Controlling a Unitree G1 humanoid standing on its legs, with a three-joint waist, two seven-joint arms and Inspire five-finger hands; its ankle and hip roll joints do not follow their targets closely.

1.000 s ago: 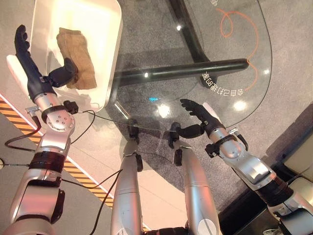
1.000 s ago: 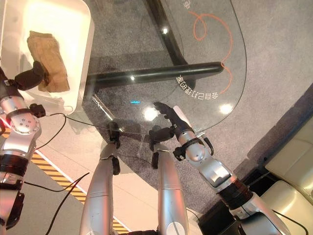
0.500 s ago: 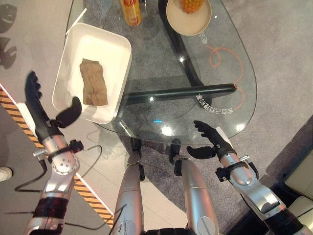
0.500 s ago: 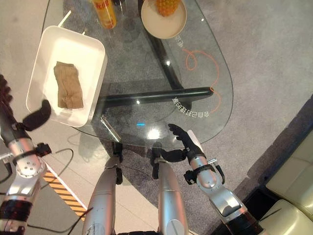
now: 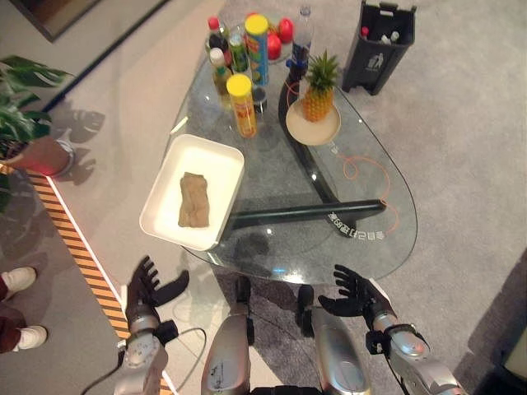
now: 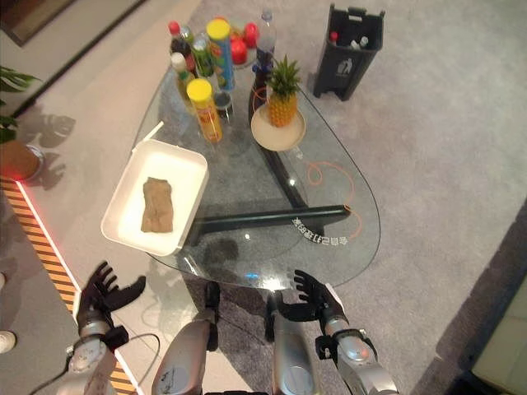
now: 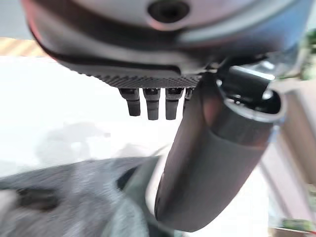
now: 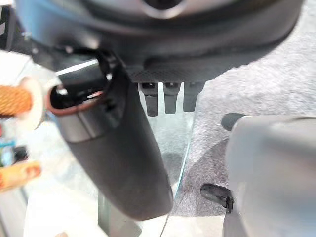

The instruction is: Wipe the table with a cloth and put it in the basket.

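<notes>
Glass worktop (image 5: 362, 177): bottles, cans and a pineapple at the far end. White basket (image 5: 156, 214) on its left near part, long axis running near-to-far. Brown cloth (image 5: 194, 200) lies folded inside basket, long axis the same way; task looks about done. Left hand (image 5: 146, 288) off the near-left edge, fingers spread wide, empty; cloth lies far and slightly right of it. Right hand (image 5: 356, 292) at near edge, fingers spread, empty, well apart from basket. Left hand is nearer. Wrist views too close to add anything
</notes>
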